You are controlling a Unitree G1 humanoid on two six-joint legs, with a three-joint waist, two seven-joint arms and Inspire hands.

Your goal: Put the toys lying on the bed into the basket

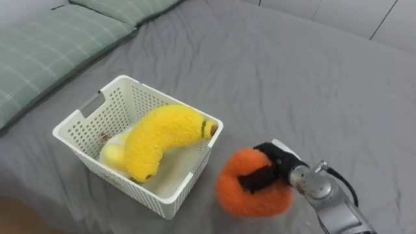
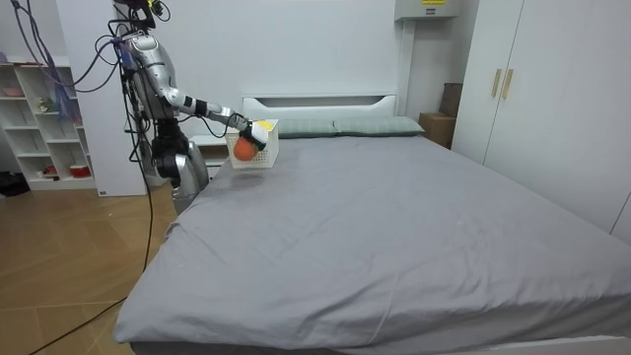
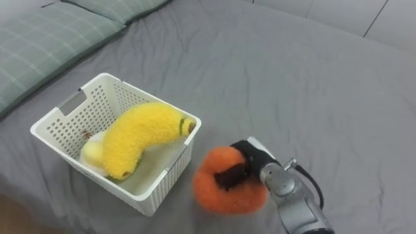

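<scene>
**Right hand (image 1: 274, 160) clasping an orange plush toy (image 1: 239, 199) beside the basket (image 1: 83, 121)**

Nearest the camera, at the lower right of the eye views, the robot's right arm reached in over the bed (image 1: 305, 84). Its dark fingers (image 1: 255, 181) were curled round the front of the round orange plush toy and its thumb side lay over the top, so the hand was closed on the toy. The toy sat just to the right of the basket's near right corner, with a narrow gap of sheet between them. Whether its underside touched the sheet could not be told.

To the left stood the white plastic basket with perforated walls, upright on the grey sheet. A yellow plush banana (image 1: 164, 135) lay inside it, curved, with its green-tipped end propped on the right rim and its other end down toward the near wall. A pale yellow toy (image 1: 111, 155) lay partly under the banana, against the near left wall.

Farther off, at the upper left, two green checked pillows (image 1: 45, 52) lay at the head of the bed.

In the room view the robot stood upright at the side of the bed near the white headboard (image 2: 320, 102), at the room view's left, one arm stretched out over the mattress. White shelves (image 2: 39, 118) stood behind it, and a pale wardrobe (image 2: 537, 89) stood at the room view's right.
</scene>
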